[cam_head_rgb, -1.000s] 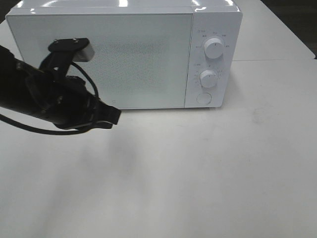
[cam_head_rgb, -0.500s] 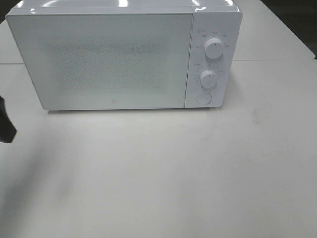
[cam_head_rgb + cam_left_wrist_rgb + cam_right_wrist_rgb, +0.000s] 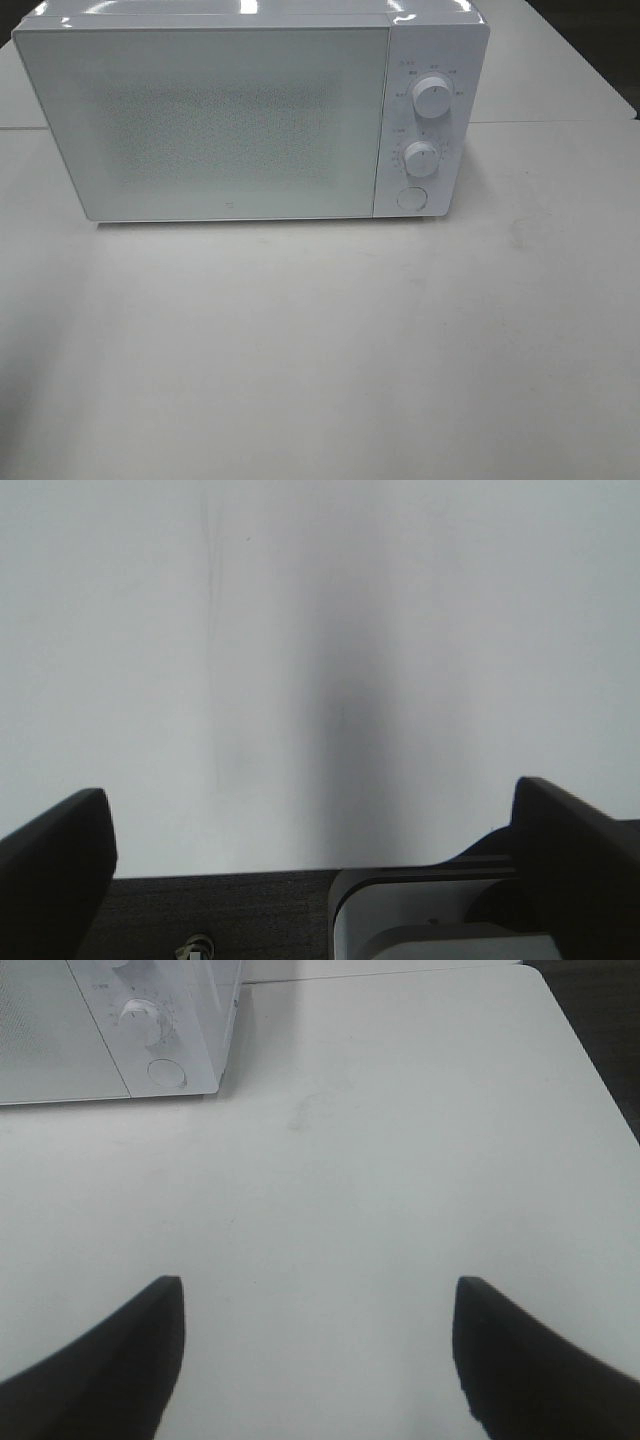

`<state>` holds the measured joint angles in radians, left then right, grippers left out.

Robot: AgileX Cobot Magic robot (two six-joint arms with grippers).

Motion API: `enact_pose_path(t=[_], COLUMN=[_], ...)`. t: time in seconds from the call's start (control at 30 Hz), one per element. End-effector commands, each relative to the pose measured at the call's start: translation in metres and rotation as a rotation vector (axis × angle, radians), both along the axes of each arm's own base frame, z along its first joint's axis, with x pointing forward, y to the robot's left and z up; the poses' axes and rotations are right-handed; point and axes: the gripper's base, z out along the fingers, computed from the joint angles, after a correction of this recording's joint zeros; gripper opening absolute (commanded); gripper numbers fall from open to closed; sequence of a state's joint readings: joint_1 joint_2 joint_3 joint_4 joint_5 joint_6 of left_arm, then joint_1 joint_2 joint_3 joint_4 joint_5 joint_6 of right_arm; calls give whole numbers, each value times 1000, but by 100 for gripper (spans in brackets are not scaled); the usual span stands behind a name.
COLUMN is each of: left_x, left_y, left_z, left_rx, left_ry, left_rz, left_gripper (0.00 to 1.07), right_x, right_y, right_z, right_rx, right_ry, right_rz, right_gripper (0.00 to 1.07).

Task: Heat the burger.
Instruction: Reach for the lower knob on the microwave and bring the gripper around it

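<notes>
A white boxy microwave oven stands on the pale counter with its frosted door shut. Its inside is hidden, and the burger shows in no view. The left end effector hangs over the counter, spread wide and holding nothing. The right end effector is also spread and grips nothing.
</notes>
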<state>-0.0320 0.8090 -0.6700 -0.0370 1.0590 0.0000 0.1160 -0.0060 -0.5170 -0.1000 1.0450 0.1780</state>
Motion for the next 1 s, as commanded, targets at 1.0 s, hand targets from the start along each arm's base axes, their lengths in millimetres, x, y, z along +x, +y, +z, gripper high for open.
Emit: enact_pose_path(t=[1.0], left_x=[-135], left_y=[2], left_z=[-2], left_rx=[10], left_ry=[-689], left_rz=[-66], left_gripper=[101], right_x=[-4], right_y=[0], right_z=[0], right_rx=[6], right_ry=[-31], right_rz=[-8], right_gripper=[72])
